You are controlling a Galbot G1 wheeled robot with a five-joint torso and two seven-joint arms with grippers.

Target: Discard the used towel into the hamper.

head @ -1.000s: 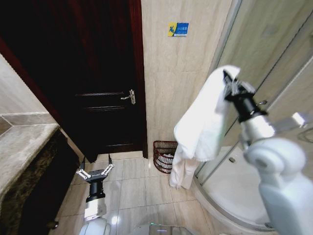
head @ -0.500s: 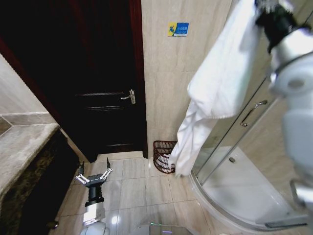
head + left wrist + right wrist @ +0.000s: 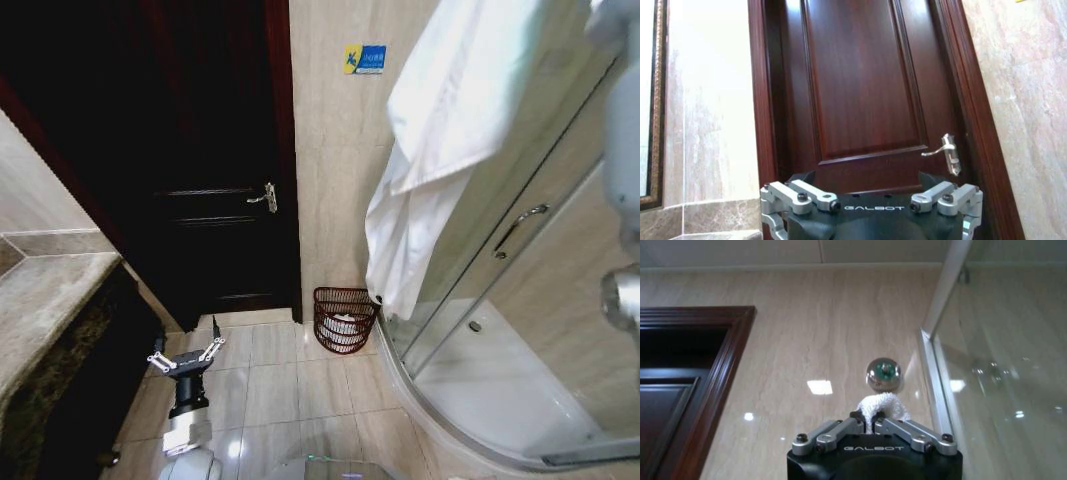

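Our right gripper (image 3: 872,426) is clenched on a bunched corner of the white towel (image 3: 440,130), which hangs below it — far beneath, on the tiled floor, stands the hamper (image 3: 342,319). Our left gripper (image 3: 186,355) waits low, its fingers spread, facing the dark door (image 3: 860,95).

The right claw (image 3: 873,426), pinched on a corner of the white towel (image 3: 450,130), now sits higher than a second ago, up past the top of the head view. The towel rises with it, its lower end now hanging just right of the hamper (image 3: 343,319) instead of draping in front of it, so the whole basket shows.
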